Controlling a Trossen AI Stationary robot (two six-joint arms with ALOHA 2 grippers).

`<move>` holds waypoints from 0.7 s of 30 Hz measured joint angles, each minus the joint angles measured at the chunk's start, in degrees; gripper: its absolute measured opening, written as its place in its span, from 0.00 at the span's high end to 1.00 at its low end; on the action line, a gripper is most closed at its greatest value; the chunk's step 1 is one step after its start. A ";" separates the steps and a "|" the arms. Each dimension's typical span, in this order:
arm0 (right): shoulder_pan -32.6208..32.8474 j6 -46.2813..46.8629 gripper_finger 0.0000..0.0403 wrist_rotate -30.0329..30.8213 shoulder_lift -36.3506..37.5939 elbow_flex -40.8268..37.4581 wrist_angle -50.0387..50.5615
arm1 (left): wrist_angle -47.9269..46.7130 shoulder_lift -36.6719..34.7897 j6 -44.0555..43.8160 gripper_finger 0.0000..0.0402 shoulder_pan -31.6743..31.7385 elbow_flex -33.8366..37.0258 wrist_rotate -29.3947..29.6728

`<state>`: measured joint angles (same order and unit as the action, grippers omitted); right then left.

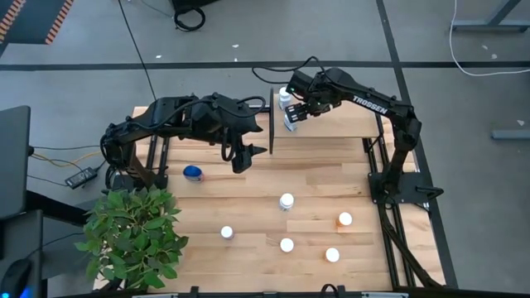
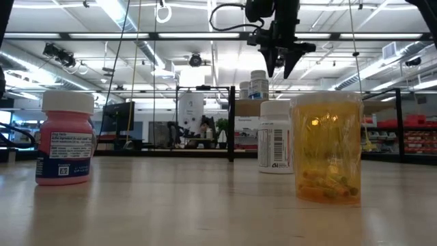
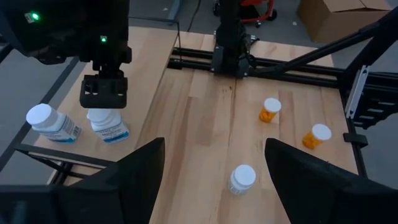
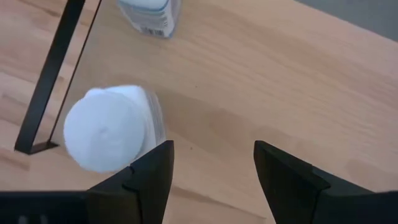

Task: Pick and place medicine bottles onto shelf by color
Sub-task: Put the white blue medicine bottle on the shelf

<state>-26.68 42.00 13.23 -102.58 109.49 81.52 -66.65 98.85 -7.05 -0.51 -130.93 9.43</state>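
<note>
The right tool hangs with fingers apart above a white-capped white bottle on the light-wood shelf; the left tool gapes over the desk.

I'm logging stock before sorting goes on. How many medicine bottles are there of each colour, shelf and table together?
White bottles: 3
Orange bottles: 3
Pink bottle: 1
Blue bottle: 1
Total: 8
</note>
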 joint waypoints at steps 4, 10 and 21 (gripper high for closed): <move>0.05 0.00 0.43 -0.88 0.00 0.00 -0.62 | -0.02 0.00 0.03 0.30 0.02 0.00 0.00; 0.18 0.43 0.43 -3.10 0.00 0.00 -2.15 | -0.04 0.00 0.22 0.30 0.02 0.00 0.00; 0.24 2.41 0.43 -6.72 0.02 0.00 -2.41 | -0.04 0.00 0.20 0.30 0.02 0.00 0.00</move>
<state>-26.44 44.41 6.51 -102.57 109.49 79.10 -66.70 98.85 -6.85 -0.49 -130.93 9.43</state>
